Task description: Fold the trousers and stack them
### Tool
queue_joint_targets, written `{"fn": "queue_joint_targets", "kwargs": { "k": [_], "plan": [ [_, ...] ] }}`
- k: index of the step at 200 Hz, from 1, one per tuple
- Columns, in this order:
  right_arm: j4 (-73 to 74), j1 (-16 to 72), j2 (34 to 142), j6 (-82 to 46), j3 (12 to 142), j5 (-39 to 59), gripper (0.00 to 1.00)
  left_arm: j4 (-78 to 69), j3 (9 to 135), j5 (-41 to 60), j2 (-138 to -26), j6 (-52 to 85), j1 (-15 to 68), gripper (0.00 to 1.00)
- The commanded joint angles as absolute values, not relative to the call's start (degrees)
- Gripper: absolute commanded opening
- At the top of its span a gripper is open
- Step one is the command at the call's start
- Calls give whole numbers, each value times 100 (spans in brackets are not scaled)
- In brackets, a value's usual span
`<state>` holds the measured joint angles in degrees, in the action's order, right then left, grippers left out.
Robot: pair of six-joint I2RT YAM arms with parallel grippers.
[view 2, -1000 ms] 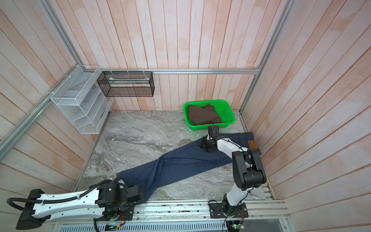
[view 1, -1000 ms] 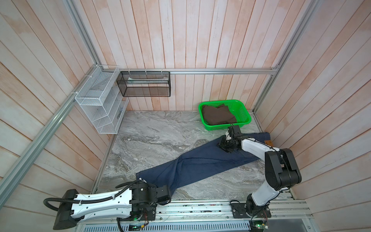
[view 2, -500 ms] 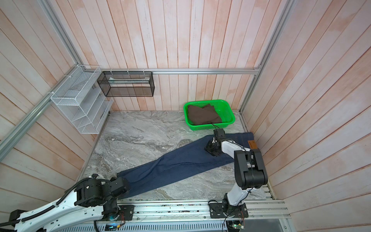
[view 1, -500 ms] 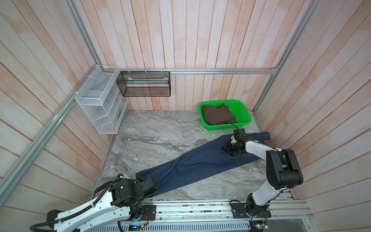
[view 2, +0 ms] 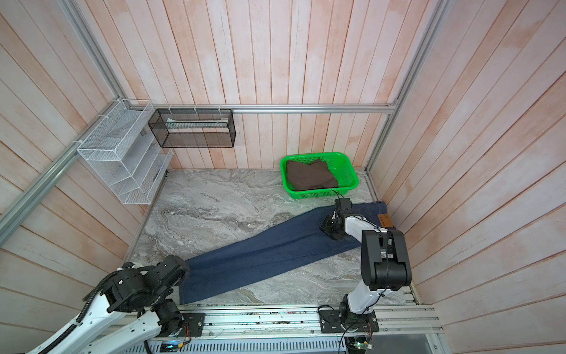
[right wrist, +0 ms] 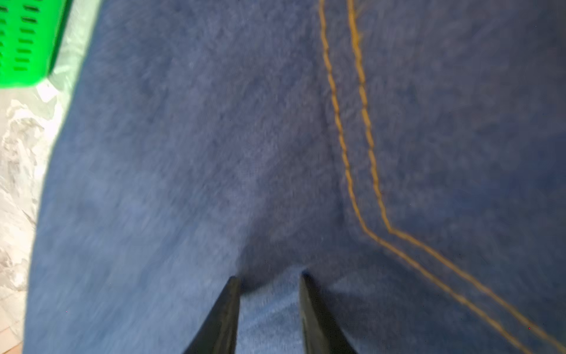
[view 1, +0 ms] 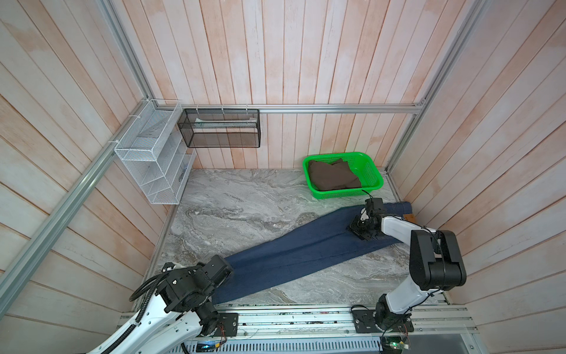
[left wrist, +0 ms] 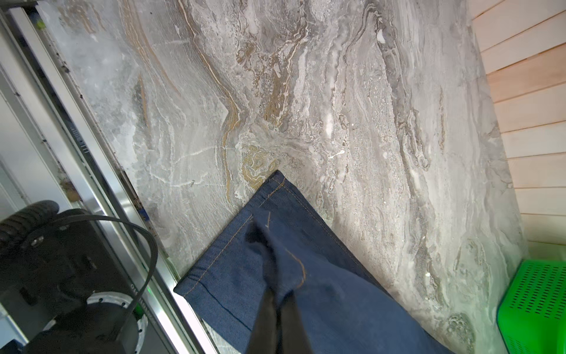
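The left gripper (left wrist: 275, 303) is clamping its jaws tight on a raised pinch of the trousers (left wrist: 324, 294), just behind the hem corner, and the denim is peaking up over the fingertips. Just ahead of the tips the stitched hem (left wrist: 223, 248) is lying flat on the marble table (left wrist: 306, 92), one corner reaching the table's front edge by the metal rail (left wrist: 101, 171). Farther out the bare marble is running to the wooden wall (left wrist: 536, 92), with the green basket (left wrist: 533, 303) well off to one side.

From that pinch the trousers (view 1: 306, 254) (view 2: 269, 254) are stretching in a long straight band diagonally across the table toward the right gripper (right wrist: 269, 279), as both top views are showing. That gripper is standing with its jaws narrowly apart, both fingertips (right wrist: 232, 294) pressing on the denim near the waist end. No cloth is nipped between them. Beside the tips a double line of orange stitching (right wrist: 361, 122) is bending away. Beyond the gripper the tan patch (view 2: 384, 220) is showing at the waistband. The basket (view 1: 343, 194), holding a folded brown cloth (view 1: 332, 177), is sitting just past the trousers near the back wall.
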<state>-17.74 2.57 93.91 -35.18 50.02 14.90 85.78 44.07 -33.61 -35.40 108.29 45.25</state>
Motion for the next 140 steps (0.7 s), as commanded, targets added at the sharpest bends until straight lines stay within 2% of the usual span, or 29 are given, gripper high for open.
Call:
{"fn": "queue_joint_targets", "kwargs": {
  "k": [1,41,83,140],
  "plan": [
    [-2211,572,9000,-3586,5009,1526,42,8756,4637,-3506,-3717,10485,4483,0],
    [-2329,1293,8062,-4534,4510,1774,53,8594,4733,-3489,-3959,10380,4477,0],
    [-2241,2333,7526,-5879,3880,1828,54,8512,4840,-3501,-4006,10258,4469,0],
    [-1435,3580,7777,-7574,3689,1718,54,8448,4922,-3526,-3982,10127,4456,0]
  ]
}}
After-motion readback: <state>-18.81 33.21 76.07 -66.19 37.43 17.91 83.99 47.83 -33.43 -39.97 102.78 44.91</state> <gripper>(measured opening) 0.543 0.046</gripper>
